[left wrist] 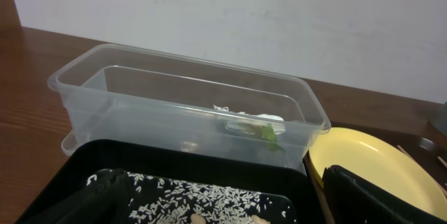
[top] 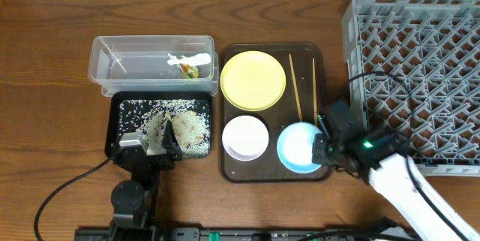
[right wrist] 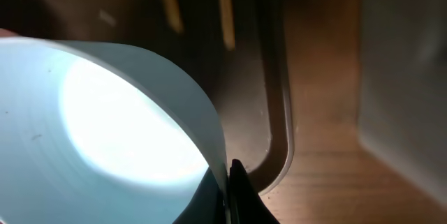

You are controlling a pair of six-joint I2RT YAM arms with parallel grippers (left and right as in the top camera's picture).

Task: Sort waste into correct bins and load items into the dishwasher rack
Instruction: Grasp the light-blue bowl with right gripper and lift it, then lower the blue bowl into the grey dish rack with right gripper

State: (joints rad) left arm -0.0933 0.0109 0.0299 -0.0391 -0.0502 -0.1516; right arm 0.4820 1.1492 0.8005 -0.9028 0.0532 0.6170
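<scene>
Right fingers (right wrist: 239,195) clamp the blue bowl (right wrist: 105,126), left fingers (left wrist: 370,197) are apart above black tray with rice, white wall (left wrist: 279,21) behind.

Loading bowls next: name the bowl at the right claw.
The light-blue bowl; the right claw touches its rim. The white bowl sits apart, to its left.

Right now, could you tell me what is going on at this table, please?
The right gripper pinches the rim of the light-blue bowl just above the brown tray, beside the grey rack, which looks empty. The left gripper hangs open over the black tray, where rice and scraps lie. The wrapper is in the clear tub. The yellow plate, white bowl and chopsticks sit on the brown tray.
</scene>
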